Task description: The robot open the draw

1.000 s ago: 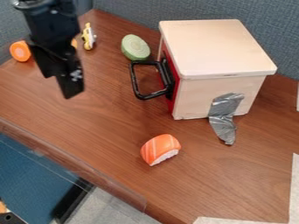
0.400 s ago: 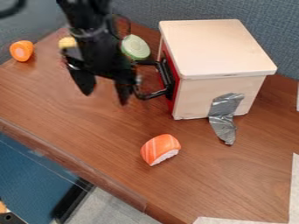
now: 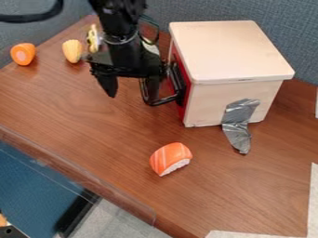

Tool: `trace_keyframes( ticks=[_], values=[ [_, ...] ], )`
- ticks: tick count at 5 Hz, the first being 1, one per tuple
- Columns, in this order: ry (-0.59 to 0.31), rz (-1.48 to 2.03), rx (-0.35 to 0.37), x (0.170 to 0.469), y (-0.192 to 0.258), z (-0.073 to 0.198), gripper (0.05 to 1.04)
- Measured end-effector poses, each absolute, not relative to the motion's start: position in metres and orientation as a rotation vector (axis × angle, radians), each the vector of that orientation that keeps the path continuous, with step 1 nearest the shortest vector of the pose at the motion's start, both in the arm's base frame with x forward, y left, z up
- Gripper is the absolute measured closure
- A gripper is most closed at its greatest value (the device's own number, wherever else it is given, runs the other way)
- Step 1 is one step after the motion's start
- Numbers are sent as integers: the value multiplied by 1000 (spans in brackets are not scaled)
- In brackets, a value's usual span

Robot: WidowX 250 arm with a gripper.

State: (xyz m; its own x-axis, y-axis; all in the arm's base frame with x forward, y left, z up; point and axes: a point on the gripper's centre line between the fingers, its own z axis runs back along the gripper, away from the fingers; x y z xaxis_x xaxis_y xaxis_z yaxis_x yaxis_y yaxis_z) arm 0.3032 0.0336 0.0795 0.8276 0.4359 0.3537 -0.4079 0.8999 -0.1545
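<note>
One red-fronted drawer [image 3: 182, 108] sits in the single wooden box [image 3: 229, 52], its one black handle [image 3: 162, 100] facing the arm. Around it I count one sushi piece [image 3: 171, 159], one orange piece [image 3: 23, 54], one yellow piece [image 3: 72, 50], one yellow toy [image 3: 93, 39] — and one round piece [image 3: 151, 47], partly hidden by the gripper [image 3: 131, 96]. That hangs downward, fingers spread, one overlapping the handle — contact I can't tell.

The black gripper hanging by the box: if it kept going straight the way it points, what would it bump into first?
Probably the wooden tabletop below the gripper, though its side nearest the box might catch the black handle first; they overlap here, so depth is unclear.
</note>
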Motion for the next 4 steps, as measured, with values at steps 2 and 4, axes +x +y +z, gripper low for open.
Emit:
trace_keyframes(
  ticks=[2,4],
  values=[
    [-459,555,-64,340,36,87,83],
    [-454,607,-18,349,40,67,83]
  ],
)
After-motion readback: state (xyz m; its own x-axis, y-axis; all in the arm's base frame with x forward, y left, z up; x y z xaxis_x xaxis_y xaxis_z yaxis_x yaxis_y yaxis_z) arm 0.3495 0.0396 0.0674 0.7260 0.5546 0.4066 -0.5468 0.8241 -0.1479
